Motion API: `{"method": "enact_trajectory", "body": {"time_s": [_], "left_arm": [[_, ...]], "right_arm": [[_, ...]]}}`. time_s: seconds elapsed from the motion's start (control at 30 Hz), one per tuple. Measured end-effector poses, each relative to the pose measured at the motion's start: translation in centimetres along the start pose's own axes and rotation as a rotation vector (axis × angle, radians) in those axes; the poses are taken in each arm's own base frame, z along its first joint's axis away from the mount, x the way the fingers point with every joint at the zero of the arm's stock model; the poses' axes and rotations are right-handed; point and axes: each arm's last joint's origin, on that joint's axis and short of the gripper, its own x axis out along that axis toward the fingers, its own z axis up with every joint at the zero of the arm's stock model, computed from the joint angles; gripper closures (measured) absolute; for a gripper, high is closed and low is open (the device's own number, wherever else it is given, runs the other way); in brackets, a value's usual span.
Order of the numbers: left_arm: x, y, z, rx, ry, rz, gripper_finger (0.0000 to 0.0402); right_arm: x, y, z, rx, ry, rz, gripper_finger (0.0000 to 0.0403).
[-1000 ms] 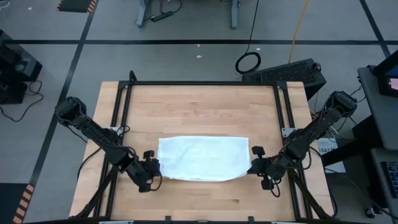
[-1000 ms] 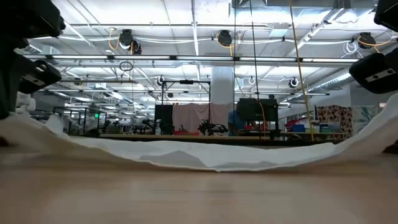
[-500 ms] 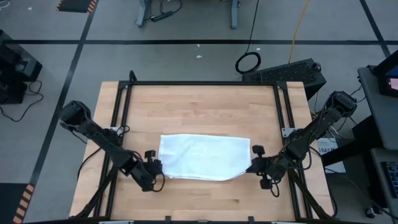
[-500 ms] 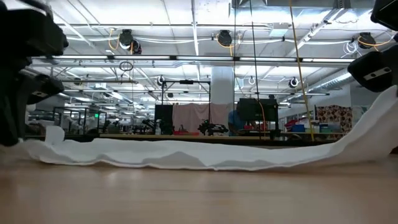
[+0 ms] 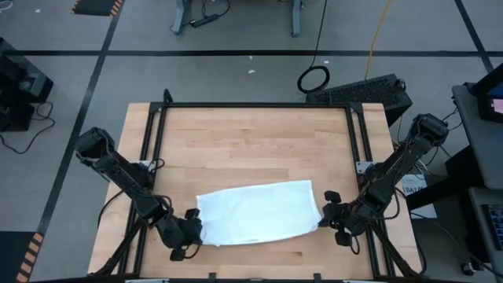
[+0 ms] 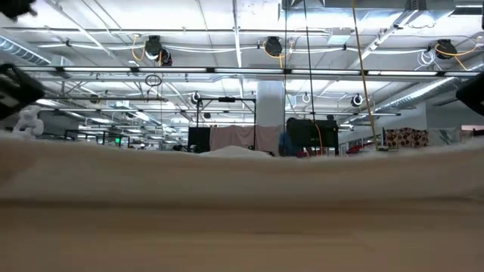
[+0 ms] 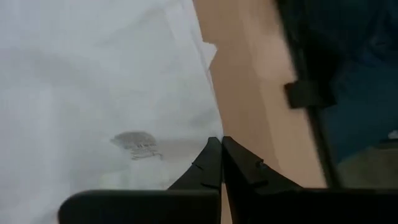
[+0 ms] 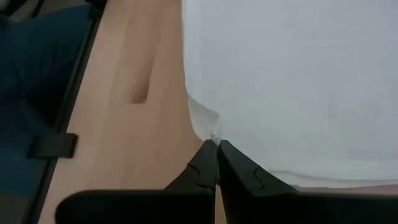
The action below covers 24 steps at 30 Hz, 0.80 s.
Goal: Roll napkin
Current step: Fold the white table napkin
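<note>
- Even, bright overhead light in the high view; the table (image 5: 251, 134) shows no hard shadows, only soft dark patches under the arms.
- The low view faces rows of ceiling lights (image 6: 227, 72) that glare white.
- There the napkin (image 6: 242, 170) fills the foreground as a soft, out-of-focus band.
- Both wrist views are blurred, and the left gripper (image 7: 221, 163) and right gripper (image 8: 217, 163) read as dark silhouettes.
</note>
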Motion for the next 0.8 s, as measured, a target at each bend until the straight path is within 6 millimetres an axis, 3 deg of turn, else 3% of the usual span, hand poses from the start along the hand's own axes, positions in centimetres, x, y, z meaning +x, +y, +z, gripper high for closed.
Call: {"method": "enact_trajectory", "body": {"time_s": [0.23, 0.4, 0.5, 0.63, 0.8], "left_arm": [[-1.7, 1.4, 0.5, 0.08, 0.005, 0.133, 0.0396], [-3.0, 3.6, 0.1, 0.049, 0.084, 0.324, 0.0396], [-3.6, 4.1, 0.6, 0.027, 0.062, 0.342, 0.0396], [-4.0, 3.2, 1.4, 0.01, -0.031, 0.249, 0.0395], [-4.1, 0.7, 1.9, 0.014, -0.146, 0.06, 0.0395]], "right_arm": [[0.1, -0.6, 0.4, -0.069, -0.08, -0.116, 0.0403], [0.2, -2.1, 0.4, -0.021, -0.037, -0.218, 0.0403], [0.3, -2.6, 0.4, -0.002, -0.014, -0.246, 0.0403], [0.3, -2.2, 0.5, 0.012, 0.001, -0.178, 0.0403], [0.4, -0.8, 1.2, 0.057, -0.016, 0.015, 0.0403]]}}
